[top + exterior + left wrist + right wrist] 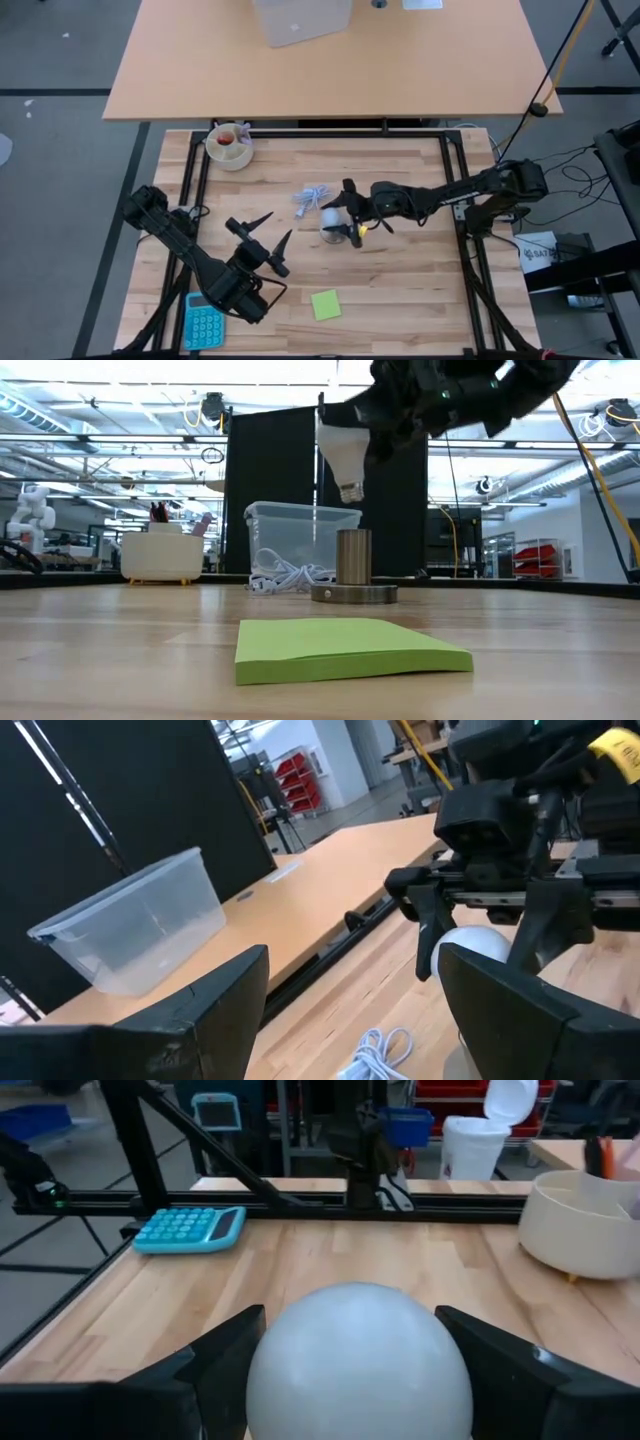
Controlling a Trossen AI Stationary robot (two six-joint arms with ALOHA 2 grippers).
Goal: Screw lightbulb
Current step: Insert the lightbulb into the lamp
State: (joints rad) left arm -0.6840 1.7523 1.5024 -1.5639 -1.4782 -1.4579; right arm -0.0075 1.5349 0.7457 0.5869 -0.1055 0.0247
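Note:
The white lightbulb [338, 452] is in my right gripper [345, 216] at the table's middle. Its silvery screw base [351, 490] points down, a short way above the grey metal socket [353, 558] that stands on its round disc [353, 594]. The bulb's globe fills the lower middle of the right wrist view [358, 1360]. My left gripper [264, 234] is open and empty at the near left, its fingers pointing toward the bulb [482, 942]. My right gripper pinches the bulb's white globe [300, 1370] between its two fingers, one on either side. The fingers [205, 1375] come level from the table's right. The bulb hangs clear of the socket, base down and slightly tilted.
A coiled white cable [312, 197] lies just behind the socket. A green sticky-note pad [325, 304] and a teal calculator [203, 322] lie near the front edge. A cream bowl [230, 146] stands at the far left. A clear plastic bin [130, 935] stands beyond the table.

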